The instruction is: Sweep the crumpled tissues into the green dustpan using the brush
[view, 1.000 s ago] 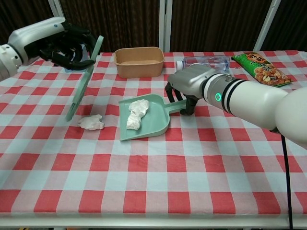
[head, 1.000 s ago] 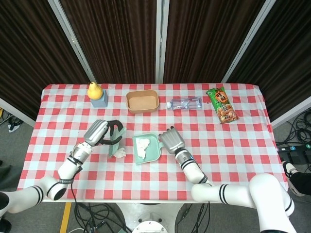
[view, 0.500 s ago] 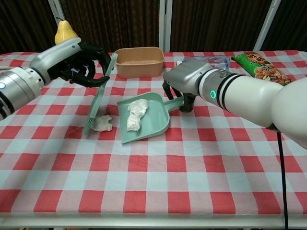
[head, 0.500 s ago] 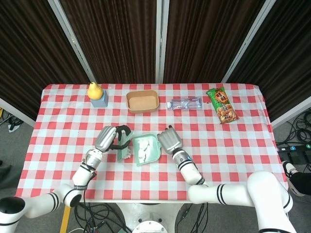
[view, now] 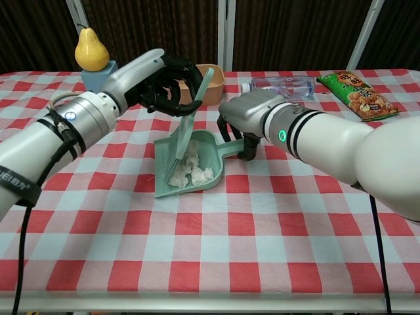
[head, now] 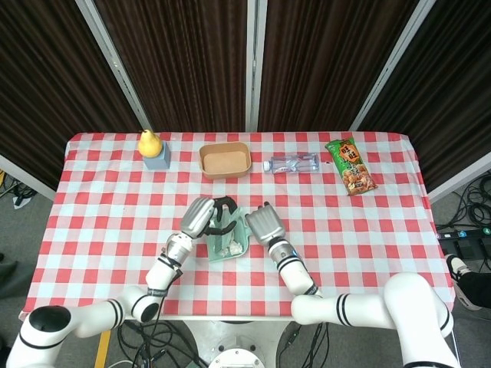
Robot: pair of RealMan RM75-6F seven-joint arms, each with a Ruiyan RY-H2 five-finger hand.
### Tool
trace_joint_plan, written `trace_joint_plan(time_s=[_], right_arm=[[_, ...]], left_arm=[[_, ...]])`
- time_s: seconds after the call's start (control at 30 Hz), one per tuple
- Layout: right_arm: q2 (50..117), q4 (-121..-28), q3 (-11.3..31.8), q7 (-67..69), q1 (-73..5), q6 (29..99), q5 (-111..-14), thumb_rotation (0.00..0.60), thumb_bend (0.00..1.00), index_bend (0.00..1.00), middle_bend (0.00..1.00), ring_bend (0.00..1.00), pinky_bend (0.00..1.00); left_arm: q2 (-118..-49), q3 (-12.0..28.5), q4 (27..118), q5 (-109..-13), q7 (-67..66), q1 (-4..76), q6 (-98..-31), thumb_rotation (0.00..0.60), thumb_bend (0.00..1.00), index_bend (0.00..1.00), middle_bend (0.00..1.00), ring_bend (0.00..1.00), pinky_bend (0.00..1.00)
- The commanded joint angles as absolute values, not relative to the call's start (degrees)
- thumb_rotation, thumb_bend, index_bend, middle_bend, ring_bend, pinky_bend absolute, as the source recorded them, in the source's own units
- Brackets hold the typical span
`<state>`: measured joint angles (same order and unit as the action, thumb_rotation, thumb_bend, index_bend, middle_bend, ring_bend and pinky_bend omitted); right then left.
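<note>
brush (view: 188, 125) now over dustpan (view: 213, 176), tissues (view: 191, 170) seemingly all inside

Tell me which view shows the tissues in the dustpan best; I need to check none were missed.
The chest view: the tissues lie plainly inside the dustpan, beside the brush. In the head view the left hand and right hand crowd the dustpan, and only a small pale patch shows.
</note>
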<state>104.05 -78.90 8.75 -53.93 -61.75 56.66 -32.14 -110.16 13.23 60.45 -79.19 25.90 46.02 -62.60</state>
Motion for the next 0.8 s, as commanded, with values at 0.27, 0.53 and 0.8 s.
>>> trace_joint_plan(time_s=[0.27,0.53,0.8], right_arm=[[104.1,-78.0,8.6,-53.0,-61.2,56.2,-33.0,0.600,0.39,0.65,0.58,0.35,0.25],[104.2,-77.6,8.2,-52.3,-60.4,56.4,-33.5,0.600,0.39,0.65,0.58,0.35,0.25],[103.3,-77.8,8.3,-50.5,-58.9,57.2,-34.7,0.600,0.38,0.65,0.58,0.35,0.24]], left_arm=[[-109.9,16.1,61.4,-79.4,24.5,48.0,-63.1,0.600,0.43,0.52,0.57,0.66,0.86],[-106.1,15.2,62.7,-81.3,23.4,46.3,-66.1,0.600,0.43,0.52,0.57,0.66,0.86],[-98.5,12.0,64.0,-83.8,20.0,42.5,-69.4,0.600,0.43,0.52,0.57,0.66,0.86]])
